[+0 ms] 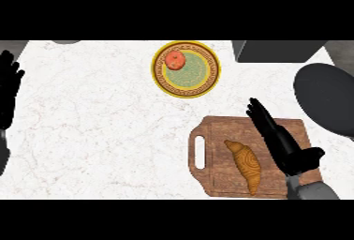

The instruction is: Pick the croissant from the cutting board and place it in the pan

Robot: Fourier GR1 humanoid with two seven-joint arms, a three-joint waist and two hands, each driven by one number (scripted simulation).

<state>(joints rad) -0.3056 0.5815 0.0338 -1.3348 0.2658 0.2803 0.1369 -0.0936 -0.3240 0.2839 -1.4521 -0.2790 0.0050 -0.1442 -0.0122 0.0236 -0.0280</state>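
Head view: croissant (pixel 245 165) on cutting board (pixel 220 136); right robot hand (pixel 283 140) beside croissant, released. Risk: straight fingers nudge it away from pan (pixel 326 98).

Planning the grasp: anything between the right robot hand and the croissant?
No, only bare cutting board between the right robot hand and croissant, per head view.
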